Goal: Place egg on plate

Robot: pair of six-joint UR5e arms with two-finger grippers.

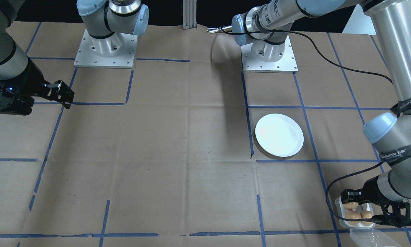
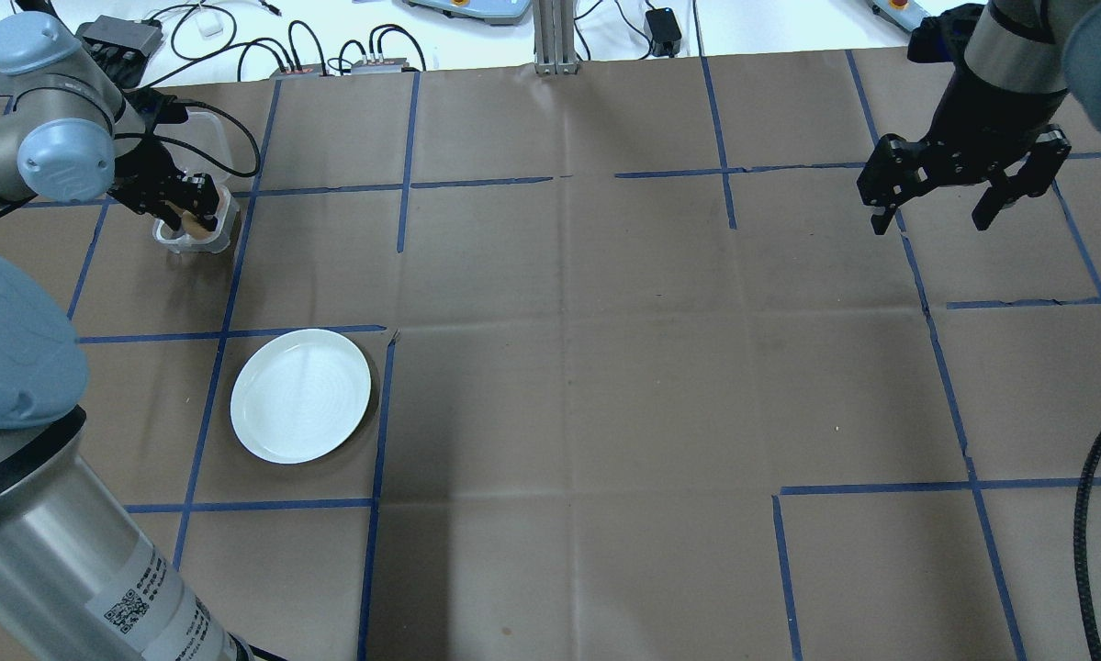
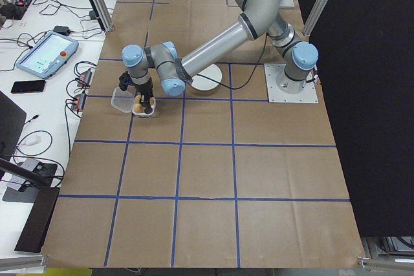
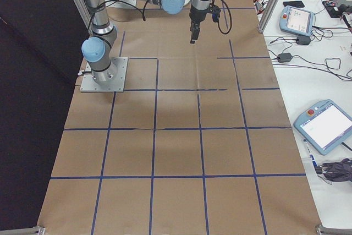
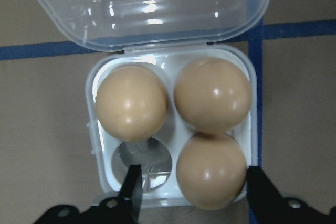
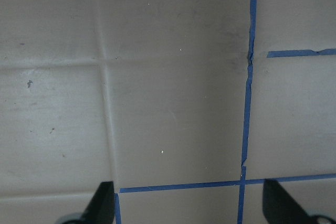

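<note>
Egg (image 5: 211, 171) in tray (image 5: 98, 129), table's far-left corner: light, smooth, brittle; take gently across middle. Left gripper (image 5: 191, 190) jaws open astride it. Right gripper (image 2: 940, 216) jaws open, idle. Plate (image 2: 300, 396) bare.

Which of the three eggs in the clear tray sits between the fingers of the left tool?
The egg at the bottom right of the left wrist view; the open left tool straddles it. The other two eggs lie farther away.

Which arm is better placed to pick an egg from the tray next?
Left. Its gripper hangs open right over the egg tray, fingers straddling the nearest egg. The right gripper hovers open over bare table, far from the tray and plate.
</note>
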